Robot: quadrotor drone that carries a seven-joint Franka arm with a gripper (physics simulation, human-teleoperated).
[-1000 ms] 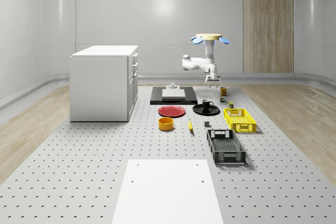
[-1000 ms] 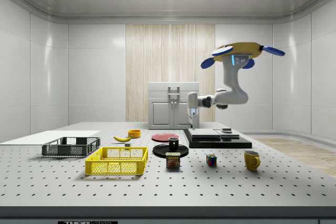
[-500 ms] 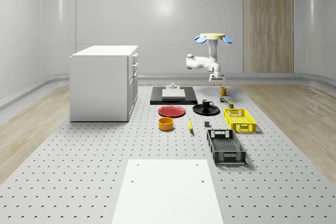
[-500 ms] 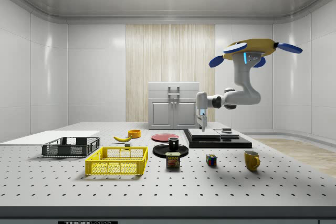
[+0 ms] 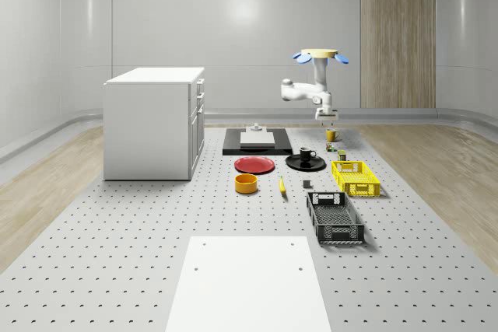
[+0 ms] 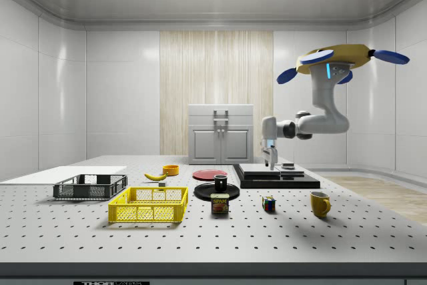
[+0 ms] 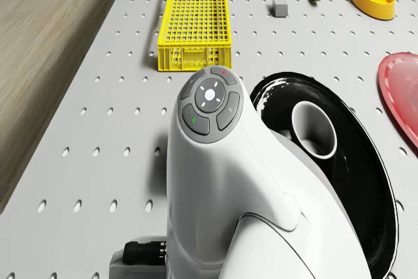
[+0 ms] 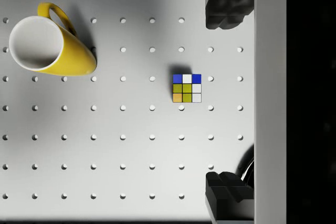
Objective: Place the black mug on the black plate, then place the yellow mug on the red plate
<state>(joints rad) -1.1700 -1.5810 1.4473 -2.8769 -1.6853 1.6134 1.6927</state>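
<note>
1. the gripper [image 8: 229, 98] hangs open and empty above the table [image 8: 131, 150], its two fingers [image 8: 227, 6] spread wide. the cube [image 8: 187, 87] lies under it and the yellow mug [image 8: 50, 45] is off to one side. in the side view the gripper [image 6: 270, 160] sits above the near edge of the black slab [image 6: 280, 179], well apart from the yellow mug [image 6: 320, 203].

2. what changed: over the last second the gripper has travelled toward the side view's right, from above the black plate to its place now over the cube. the drone [image 6: 340, 61] has shifted the same way and hovers high above the table's far end, beyond the yellow mug.

3. the black mug [image 6: 220, 182] stands upright on the black plate [image 6: 215, 192]; the drone view shows the mug [image 7: 315, 130] well inside the plate's rim [image 7: 366, 161]. nothing there has moved in that second.

4. meaning: the first half of the task looks done. i judge the robot is now on its approach to the yellow mug, which stands untouched on the bare table.

5. the red plate [image 5: 254, 165] lies empty just beside the black plate [image 5: 305, 162], so the carry back will be short once the mug is gripped.
</note>
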